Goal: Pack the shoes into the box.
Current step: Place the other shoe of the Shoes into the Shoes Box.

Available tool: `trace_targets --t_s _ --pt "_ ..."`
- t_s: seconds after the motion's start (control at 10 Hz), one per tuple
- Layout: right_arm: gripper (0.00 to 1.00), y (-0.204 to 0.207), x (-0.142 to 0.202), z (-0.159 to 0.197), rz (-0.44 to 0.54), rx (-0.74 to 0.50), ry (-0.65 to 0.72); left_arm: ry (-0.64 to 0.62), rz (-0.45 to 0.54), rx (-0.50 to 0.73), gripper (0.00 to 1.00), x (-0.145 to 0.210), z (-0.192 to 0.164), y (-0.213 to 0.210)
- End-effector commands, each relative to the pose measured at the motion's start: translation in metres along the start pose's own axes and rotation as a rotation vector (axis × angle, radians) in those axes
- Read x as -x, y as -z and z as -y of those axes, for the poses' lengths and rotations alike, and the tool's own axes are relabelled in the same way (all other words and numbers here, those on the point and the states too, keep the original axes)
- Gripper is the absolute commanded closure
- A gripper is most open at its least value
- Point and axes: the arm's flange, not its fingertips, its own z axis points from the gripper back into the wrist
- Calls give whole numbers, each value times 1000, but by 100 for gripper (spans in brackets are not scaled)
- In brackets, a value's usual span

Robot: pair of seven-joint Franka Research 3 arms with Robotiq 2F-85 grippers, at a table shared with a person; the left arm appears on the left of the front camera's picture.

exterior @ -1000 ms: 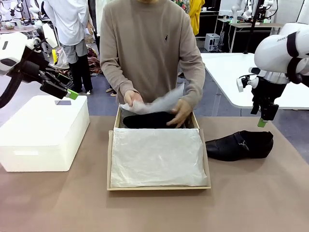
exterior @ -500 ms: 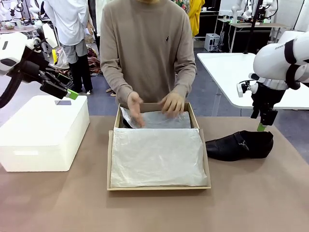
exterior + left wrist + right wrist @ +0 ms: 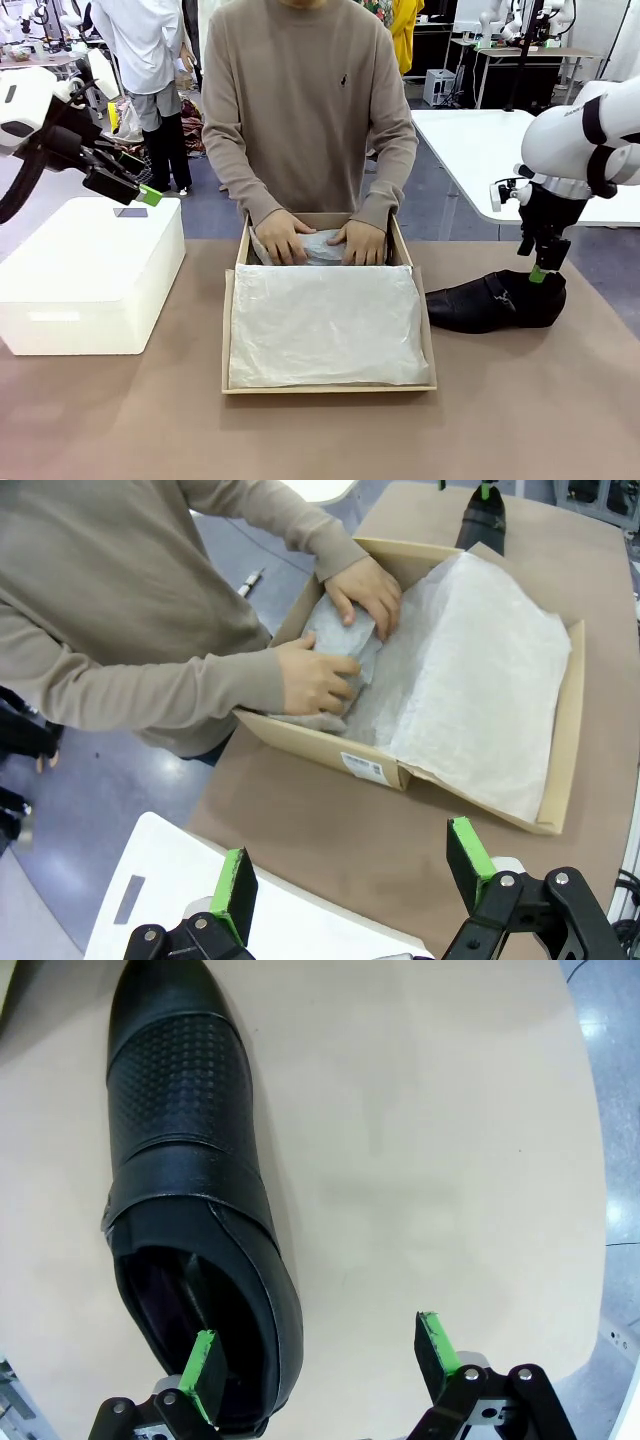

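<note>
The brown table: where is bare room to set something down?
Bare: the near strip of table before the cardboard shoebox, and the near right corner below the black shoe. Narrow gap between shoebox and white plastic box. Crowded: person's hands inside the shoebox; right gripper at the shoe.

We see a brown table; the open cardboard box sits at its middle; at nine o'clock from it stands a white plastic box; at three o'clock one black shoe rests on its sole, toe just beside the cardboard box.
</note>
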Motion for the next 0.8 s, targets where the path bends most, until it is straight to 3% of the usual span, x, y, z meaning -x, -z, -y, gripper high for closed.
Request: trace_targets --t_s 0.0,0.7 --pt "0 8 6 -1 32 28 -22 10 11 10 0 2 -1 0" --pt "0 33 11 5 21 -4 -62 10 11 10 0 2 -1 0"
